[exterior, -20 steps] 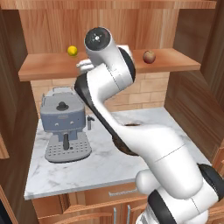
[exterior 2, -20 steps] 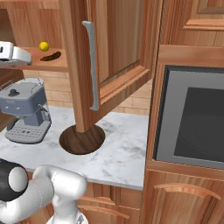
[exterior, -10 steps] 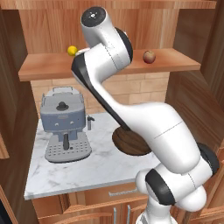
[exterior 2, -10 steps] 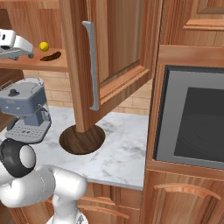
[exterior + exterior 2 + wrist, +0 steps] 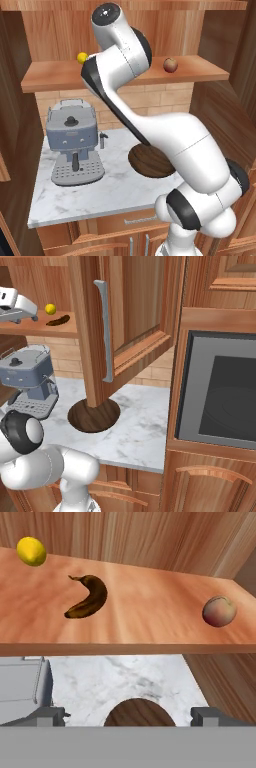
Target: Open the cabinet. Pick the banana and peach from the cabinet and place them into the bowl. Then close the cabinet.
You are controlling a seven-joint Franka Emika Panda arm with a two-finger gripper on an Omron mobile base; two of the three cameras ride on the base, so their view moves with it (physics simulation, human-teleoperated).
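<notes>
A blue-grey coffee machine (image 5: 72,142) stands at the left of a white marble surface (image 5: 100,192), its drip tray facing the room. Tan brick tiling (image 5: 150,100) runs along the wall behind it. High above the machine sits a small yellow lemon (image 5: 31,551). To the right, a dark-glassed oven (image 5: 220,393) is built into wooden panelling, with lower cupboards (image 5: 210,481) beneath.

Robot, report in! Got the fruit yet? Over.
Jaws open, holding nothing. Banana and peach lie untouched on the shelf, cabinet open. Nothing in the way.
</notes>
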